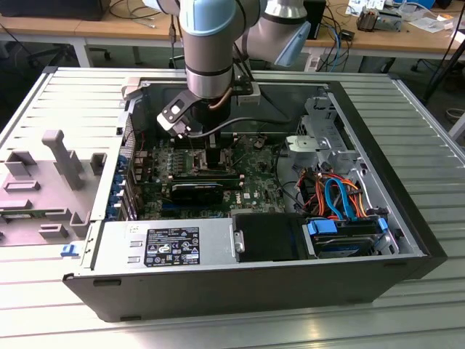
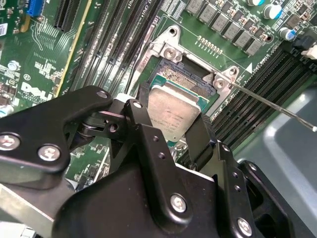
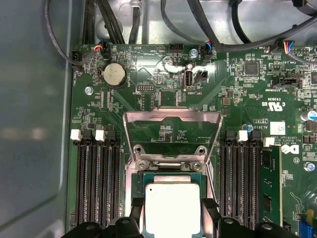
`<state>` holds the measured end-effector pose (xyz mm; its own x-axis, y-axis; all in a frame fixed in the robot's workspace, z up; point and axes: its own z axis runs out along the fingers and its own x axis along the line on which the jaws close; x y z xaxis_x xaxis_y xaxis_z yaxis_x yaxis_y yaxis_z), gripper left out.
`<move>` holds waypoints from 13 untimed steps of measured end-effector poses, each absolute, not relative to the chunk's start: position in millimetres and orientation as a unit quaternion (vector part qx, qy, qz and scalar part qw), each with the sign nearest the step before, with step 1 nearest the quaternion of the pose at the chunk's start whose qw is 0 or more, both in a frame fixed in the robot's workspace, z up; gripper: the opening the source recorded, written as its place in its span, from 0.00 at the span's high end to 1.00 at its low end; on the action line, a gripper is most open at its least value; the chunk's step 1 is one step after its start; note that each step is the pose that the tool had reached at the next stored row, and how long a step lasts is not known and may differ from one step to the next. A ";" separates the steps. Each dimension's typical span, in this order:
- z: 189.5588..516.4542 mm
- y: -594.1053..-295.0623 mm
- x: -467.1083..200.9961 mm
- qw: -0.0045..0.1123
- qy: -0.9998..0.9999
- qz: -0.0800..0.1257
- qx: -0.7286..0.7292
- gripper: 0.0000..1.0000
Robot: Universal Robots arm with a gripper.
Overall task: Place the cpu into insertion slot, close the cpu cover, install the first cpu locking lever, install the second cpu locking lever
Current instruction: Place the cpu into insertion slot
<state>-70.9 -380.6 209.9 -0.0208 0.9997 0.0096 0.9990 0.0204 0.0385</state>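
An open case (image 1: 218, 291) is laid on its side on the table (image 1: 429, 313), and the arm (image 1: 208, 43) is pointed down into it over the middle of the green board (image 3: 237, 89). The jaws are closed on the cpu (image 2: 173, 115), which is gripped by two opposite edges between the black fingers (image 2: 141, 126), metal top up. The cpu is held directly over the slot (image 2: 184, 79), most of which is hidden by it; a strip of the pin field is seen past one edge. Whether the cpu is seated or just above cannot be told. The cover (image 3: 171, 117) is stood open at the slot's edge nearest the coin cell (image 3: 113, 74), with the board seen through its window. A thin lever (image 2: 272, 104) is angled out from one corner of the slot. The slot is flanked on both sides by memory slots (image 3: 96, 183).
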 end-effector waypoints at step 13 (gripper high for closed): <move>199.2 -380.8 -75.4 0.010 0.714 0.017 0.700 0.46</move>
